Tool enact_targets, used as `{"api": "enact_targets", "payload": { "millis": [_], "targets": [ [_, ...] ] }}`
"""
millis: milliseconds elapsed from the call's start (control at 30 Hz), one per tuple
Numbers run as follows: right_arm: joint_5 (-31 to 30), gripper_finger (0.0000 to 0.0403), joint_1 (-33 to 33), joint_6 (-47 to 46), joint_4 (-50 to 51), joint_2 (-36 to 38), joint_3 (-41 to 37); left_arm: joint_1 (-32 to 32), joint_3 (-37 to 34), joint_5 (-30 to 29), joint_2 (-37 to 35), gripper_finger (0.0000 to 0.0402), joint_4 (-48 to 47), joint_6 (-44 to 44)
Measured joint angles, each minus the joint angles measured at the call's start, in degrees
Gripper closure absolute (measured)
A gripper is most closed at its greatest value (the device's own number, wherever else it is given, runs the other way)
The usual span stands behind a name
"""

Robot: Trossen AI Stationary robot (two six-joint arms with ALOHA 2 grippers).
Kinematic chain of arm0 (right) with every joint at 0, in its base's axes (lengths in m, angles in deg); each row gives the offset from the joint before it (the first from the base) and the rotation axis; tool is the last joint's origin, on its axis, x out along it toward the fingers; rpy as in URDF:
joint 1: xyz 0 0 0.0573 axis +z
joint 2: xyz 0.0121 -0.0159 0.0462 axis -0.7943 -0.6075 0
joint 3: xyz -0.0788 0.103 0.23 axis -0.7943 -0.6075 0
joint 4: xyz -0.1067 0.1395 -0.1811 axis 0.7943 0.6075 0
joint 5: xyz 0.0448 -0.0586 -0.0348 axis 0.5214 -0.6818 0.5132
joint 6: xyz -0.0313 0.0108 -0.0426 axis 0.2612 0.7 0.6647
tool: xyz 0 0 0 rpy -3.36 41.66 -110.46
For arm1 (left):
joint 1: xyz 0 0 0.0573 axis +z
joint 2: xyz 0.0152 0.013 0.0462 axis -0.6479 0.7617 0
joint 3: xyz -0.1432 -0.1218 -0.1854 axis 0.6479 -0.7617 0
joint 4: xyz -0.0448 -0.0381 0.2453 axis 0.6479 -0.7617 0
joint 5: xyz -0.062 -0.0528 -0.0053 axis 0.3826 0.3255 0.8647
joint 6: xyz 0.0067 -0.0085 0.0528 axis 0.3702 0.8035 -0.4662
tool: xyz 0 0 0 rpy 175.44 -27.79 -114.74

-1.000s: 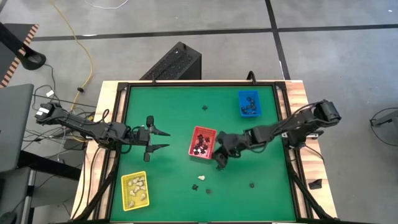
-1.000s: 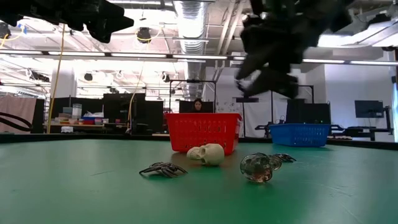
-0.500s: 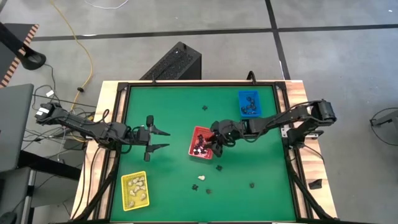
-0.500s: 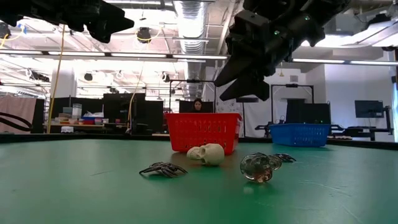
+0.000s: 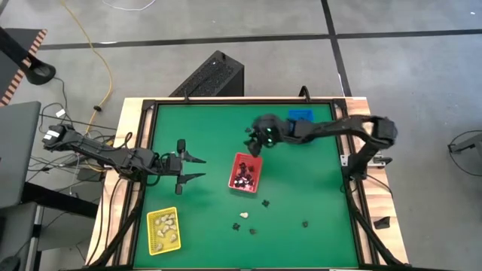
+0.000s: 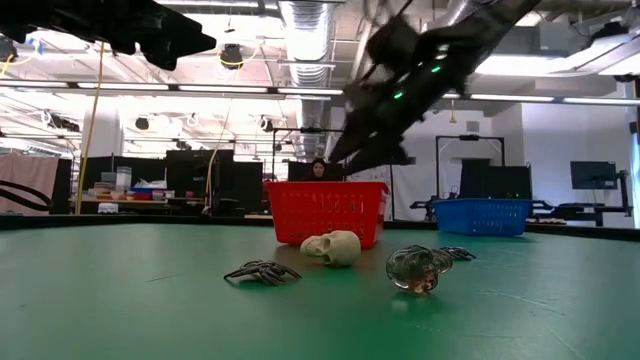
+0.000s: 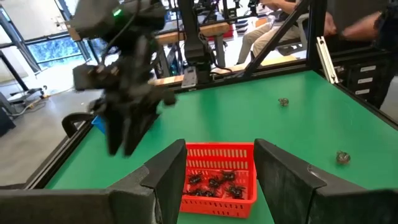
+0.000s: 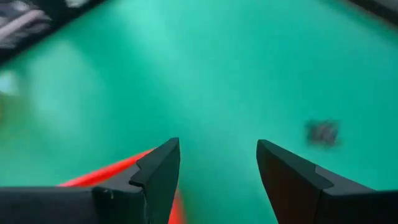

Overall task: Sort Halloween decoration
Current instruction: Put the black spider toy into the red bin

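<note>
Right pincer [image 5: 254,139] is hanging above the green bench [image 5: 211,128], just beyond the far edge of the red tray [image 5: 245,173], fingers spread wide and carrying nothing; its own wrist camera is showing the gap between them empty, with one small dark piece [image 8: 323,132] lying blurred on the green ahead. Left pincer [image 5: 192,168] is waiting open over the bench's left side, pointing at the red tray. From overhead, black pieces [image 5: 242,177] are sitting in the red tray, cream ones [image 5: 164,222] in the yellow tray [image 5: 163,229], and the blue tray [image 5: 302,124] is standing at the far right. The low camera is showing a cream skull [image 6: 333,247], a black spider [image 6: 262,271] and a clear skull [image 6: 415,268] lying loose up front.
</note>
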State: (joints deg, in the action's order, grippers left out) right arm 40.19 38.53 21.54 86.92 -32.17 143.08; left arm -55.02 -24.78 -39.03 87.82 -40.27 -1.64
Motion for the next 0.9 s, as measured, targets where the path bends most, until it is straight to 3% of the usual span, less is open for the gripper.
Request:
{"api": "enact_targets", "payload": {
  "millis": [233, 367, 900],
  "targets": [
    [-10.05, 0.0159, -4.75, 5.22, 8.29, -13.37, 12.02, 0.12, 0.00, 0.04, 0.00, 0.0223, -0.04, 0.10],
    [-11.21, 0.0159, -7.34, 3.97, 11.62, -18.18, 16.10, 0.17, 0.00, 0.01, 0.00, 0.0223, -1.02, 0.46],
    [-9.80, 0.0148, -8.11, 0.57, 8.45, -20.96, 16.54, 1.25, 0.00, 0.37, 0.00, 0.0223, -2.45, 0.37]
  ]
}}
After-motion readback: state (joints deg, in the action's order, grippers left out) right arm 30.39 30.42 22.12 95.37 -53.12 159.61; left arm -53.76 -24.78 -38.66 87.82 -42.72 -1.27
